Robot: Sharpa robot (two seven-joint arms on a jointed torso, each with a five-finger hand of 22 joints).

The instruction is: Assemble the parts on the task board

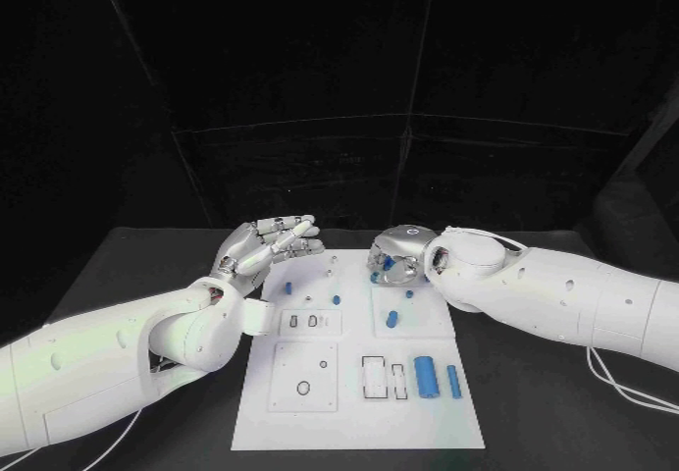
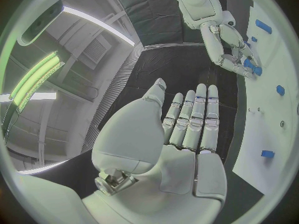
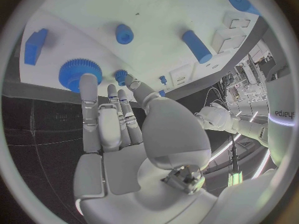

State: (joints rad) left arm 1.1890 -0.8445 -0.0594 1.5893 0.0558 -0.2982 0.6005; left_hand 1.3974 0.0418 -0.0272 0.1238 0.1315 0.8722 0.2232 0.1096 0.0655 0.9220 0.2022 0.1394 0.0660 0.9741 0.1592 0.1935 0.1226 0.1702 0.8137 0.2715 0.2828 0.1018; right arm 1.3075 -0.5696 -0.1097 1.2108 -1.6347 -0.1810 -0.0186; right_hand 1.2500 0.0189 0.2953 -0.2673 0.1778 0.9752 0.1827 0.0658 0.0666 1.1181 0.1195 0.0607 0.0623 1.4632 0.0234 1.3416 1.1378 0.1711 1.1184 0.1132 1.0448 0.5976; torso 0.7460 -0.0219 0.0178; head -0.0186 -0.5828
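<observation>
- 2 hands are at the far end of the task board (image 1: 284, 407), a long white plate lying on the black surface (image 1: 128, 275); I judge this an early step, reaching for a part, with most pieces not yet seated.
- Left hand (image 1: 262, 247) hovers above the board's far left corner, palm up, fingers straight and close together, holding nothing.
- Right hand (image 1: 397, 257) hangs over the board's far right end, fingers curled down toward the parts there. In the right wrist view its fingers (image 3: 89, 92) reach the blue gear (image 3: 76, 72) and a small blue knurled piece (image 3: 121, 75) just beside it; whether it has hold of either I cannot tell.
- Recesses serve as the containers: the large rectangular slot (image 1: 374, 378) near the board's middle looks empty, as do the oval hole (image 1: 303, 389) and the pair of small square pockets (image 1: 304, 320).
- Loose parts lie flat on the plate: a thick blue cylinder (image 1: 425, 378) beside the slot, a thinner blue peg (image 1: 454, 381) next to it, and a short blue pin (image 1: 392, 319) further up.
- Next move, as I judge it: the right hand must close firmly on 1 part near the gear, lift it clear, then align it over its matching recess.
</observation>
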